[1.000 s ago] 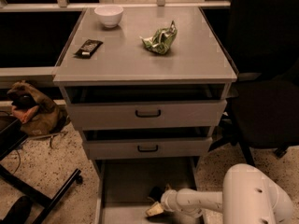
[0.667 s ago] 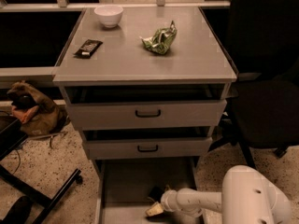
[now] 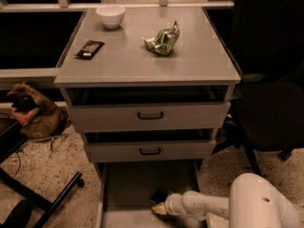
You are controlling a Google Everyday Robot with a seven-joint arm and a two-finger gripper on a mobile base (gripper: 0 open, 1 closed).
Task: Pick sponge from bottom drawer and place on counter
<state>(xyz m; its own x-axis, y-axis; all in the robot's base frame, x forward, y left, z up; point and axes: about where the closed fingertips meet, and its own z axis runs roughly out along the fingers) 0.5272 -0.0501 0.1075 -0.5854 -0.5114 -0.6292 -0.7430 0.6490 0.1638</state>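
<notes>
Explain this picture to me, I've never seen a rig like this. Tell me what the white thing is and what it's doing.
It is one camera view, looking down at a drawer cabinet. The white arm at bottom right belongs to a mobile robot. Its hand reaches into the open bottom drawer, right by a small dark pad, likely the sponge. Whether it grips it cannot be seen. On the counter lie a white bowl, a black wrapper and a crumpled green bag.
</notes>
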